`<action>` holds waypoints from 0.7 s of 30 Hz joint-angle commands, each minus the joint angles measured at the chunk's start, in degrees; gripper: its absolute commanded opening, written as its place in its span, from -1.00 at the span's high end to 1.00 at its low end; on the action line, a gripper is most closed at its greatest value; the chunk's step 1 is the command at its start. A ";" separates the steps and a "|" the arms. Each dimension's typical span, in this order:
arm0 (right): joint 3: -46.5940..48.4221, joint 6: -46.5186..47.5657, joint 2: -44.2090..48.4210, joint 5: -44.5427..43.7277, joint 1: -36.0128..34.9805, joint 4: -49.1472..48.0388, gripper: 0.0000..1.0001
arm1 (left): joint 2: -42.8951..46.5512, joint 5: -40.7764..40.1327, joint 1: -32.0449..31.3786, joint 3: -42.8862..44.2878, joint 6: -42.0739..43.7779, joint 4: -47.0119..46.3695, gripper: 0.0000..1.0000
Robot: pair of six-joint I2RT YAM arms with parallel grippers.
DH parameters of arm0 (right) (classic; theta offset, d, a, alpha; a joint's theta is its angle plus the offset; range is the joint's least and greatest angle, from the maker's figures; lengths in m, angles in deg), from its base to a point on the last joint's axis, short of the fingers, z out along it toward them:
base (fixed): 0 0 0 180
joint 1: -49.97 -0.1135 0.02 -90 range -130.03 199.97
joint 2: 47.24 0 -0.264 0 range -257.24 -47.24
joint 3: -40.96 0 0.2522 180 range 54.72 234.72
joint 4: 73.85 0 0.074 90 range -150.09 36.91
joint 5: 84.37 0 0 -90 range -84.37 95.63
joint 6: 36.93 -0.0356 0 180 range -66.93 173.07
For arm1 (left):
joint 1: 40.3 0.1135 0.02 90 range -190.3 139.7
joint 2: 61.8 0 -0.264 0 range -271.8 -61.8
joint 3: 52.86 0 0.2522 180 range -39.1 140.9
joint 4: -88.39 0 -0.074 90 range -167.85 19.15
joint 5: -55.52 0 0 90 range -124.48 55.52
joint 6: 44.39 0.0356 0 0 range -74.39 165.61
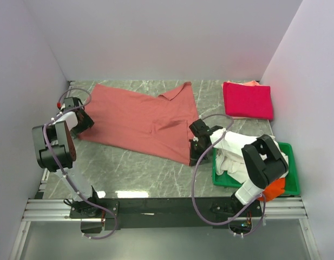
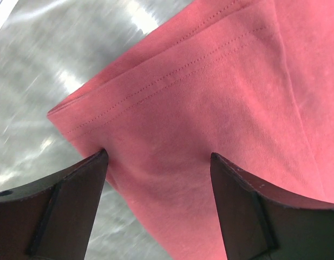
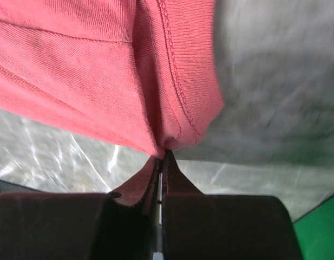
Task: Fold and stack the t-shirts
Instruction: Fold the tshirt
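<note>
Salmon-red cloth is filling the middle of the grey table [image 1: 134, 173]: the salmon-red t-shirt [image 1: 145, 122] is lying mostly flat there, with one part folded back at its far right.

At its left edge the left gripper [image 2: 158, 157] is hovering with its jaws wide apart, straddling a hemmed corner and clamping nothing. That double-stitched hem is looking like the best hold on this side, since it is thicker than the single layer beside it.

The cloth is reading as light, limp and thin. It will likely sag and drag between two holds and crease wherever it bunches, so both corners should probably be lifting together.

At the near right corner the right gripper [image 3: 164, 154] is pinching the shirt's stitched edge with its jaws pressed together, a small pleat of fabric gathering at the tips.

Just beside that gripper, the green tray [image 1: 293, 173] is holding a crumpled white t-shirt [image 1: 226, 149] and an orange t-shirt [image 1: 274, 190], the white one spilling toward the right arm and possibly snagging a sweep on that side.

At the far right corner a folded crimson-pink t-shirt [image 1: 248, 100] is sitting well apart from the tray, seemingly marking where the stack is growing.
</note>
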State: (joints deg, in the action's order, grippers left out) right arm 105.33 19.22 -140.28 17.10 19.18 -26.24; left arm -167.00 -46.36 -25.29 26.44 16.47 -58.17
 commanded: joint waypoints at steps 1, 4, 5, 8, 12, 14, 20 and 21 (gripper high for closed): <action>-5.33 -0.52 1.62 -1.62 -1.56 7.90 1.00 | 2.98 -2.09 0.90 -4.36 -0.12 5.63 -0.67; -6.92 -1.48 4.26 -1.45 -2.79 8.78 1.00 | 5.18 -2.27 1.52 -6.46 -0.73 6.07 -0.68; -7.80 -2.01 4.96 -1.44 -3.14 9.39 1.00 | 6.67 -2.10 1.61 -6.91 -0.82 6.42 -0.69; -9.21 -2.80 8.21 -1.36 -4.19 10.36 1.00 | 9.66 0.01 2.48 -7.88 -1.70 8.18 -0.69; -8.60 -3.51 12.08 -2.58 -4.81 13.26 0.50 | 14.85 1.59 2.84 -9.29 -2.05 9.06 -0.72; -6.50 -3.60 15.05 -3.20 -4.90 15.80 0.31 | 17.66 3.08 2.84 -9.20 -1.97 9.50 -0.72; 2.82 -3.86 20.52 -6.10 -4.99 22.75 -0.06 | 23.73 6.86 2.05 -8.41 -1.62 9.15 -0.71; 4.92 -3.77 20.79 -6.45 -4.99 22.93 -0.08 | 24.08 7.13 1.09 -7.97 -1.70 8.62 -0.71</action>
State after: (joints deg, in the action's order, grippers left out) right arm 104.28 15.86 -122.27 13.53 14.57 -7.21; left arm -145.67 -42.12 -22.84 16.99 14.91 -48.92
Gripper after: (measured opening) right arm 0.531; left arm 0.855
